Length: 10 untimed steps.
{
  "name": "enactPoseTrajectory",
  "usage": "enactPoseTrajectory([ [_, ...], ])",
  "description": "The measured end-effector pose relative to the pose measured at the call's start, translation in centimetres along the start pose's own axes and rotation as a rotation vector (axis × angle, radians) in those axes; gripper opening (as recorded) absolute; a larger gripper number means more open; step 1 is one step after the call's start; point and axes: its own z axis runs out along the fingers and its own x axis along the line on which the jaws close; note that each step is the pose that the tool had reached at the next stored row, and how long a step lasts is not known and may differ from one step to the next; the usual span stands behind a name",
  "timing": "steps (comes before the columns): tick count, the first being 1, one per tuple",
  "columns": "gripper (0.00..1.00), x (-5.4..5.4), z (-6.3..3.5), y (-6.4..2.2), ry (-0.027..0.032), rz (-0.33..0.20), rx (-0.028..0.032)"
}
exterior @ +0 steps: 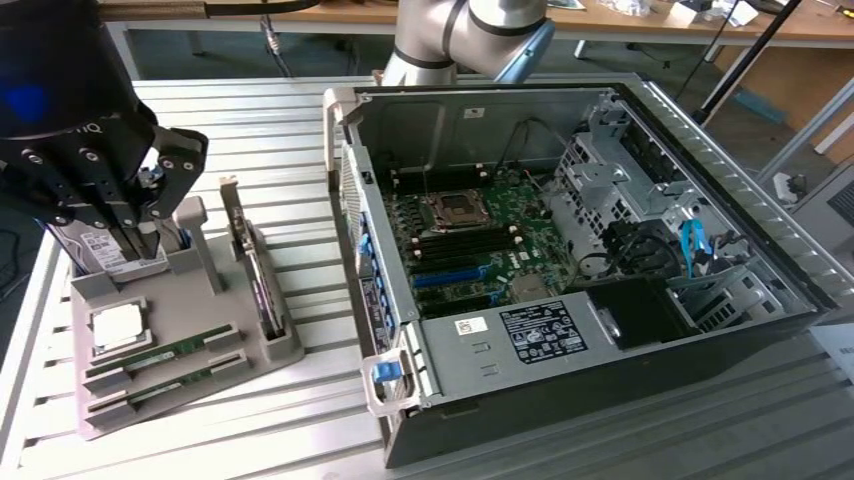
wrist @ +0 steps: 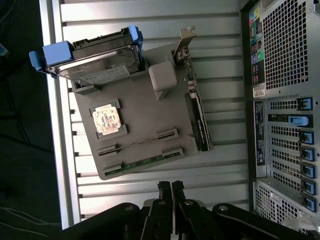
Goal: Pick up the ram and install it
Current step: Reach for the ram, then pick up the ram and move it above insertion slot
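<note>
Two ram sticks, thin green boards, lie in slots of the grey holder tray (exterior: pixel 160 405). One ram stick (exterior: pixel 167 352) (wrist: pixel 145 161) sits nearer the tray's edge than the other (exterior: pixel 176 383) (wrist: pixel 137 145). My black gripper (exterior: pixel 134 235) (wrist: pixel 170 192) hangs above the tray at the exterior view's left, apart from both sticks. Its fingers are shut with nothing between them. The open computer case (exterior: pixel 641 330) lies at the exterior view's right, with its motherboard (exterior: pixel 467 250) and dark memory slots (exterior: pixel 467 238) exposed.
The tray also holds a hard drive in a blue bracket (wrist: pixel 95 57), a square silver processor chip (wrist: pixel 107 119) and an upright expansion card (exterior: pixel 260 285) (wrist: pixel 197 117). The case's rear panel (wrist: pixel 285 100) stands beside the tray. Everything rests on a slatted metal table (exterior: pixel 267 130).
</note>
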Motion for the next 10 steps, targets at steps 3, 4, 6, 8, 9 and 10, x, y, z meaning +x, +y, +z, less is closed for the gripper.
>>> enactPoseTrajectory([
  [3, 0.15, 0.0, 0.0, 0.0, 0.0, 0.0, 0.0001],
  [4, 0.15, 0.0, 0.0, 0.0, 0.0, 0.0, 0.0001],
  [6, 0.15, 0.0, 0.0, 0.0, 0.0, -0.001, 0.0],
  [8, 0.15, 0.0, -0.01, 0.0, -0.0005, -0.021, -0.0009],
  [9, 0.15, 0.0, -0.01, 0.0, -0.0009, -0.038, -0.0017],
  [10, 0.15, 0.0, 0.0, 0.0, -0.0019, -0.069, -0.0033],
])
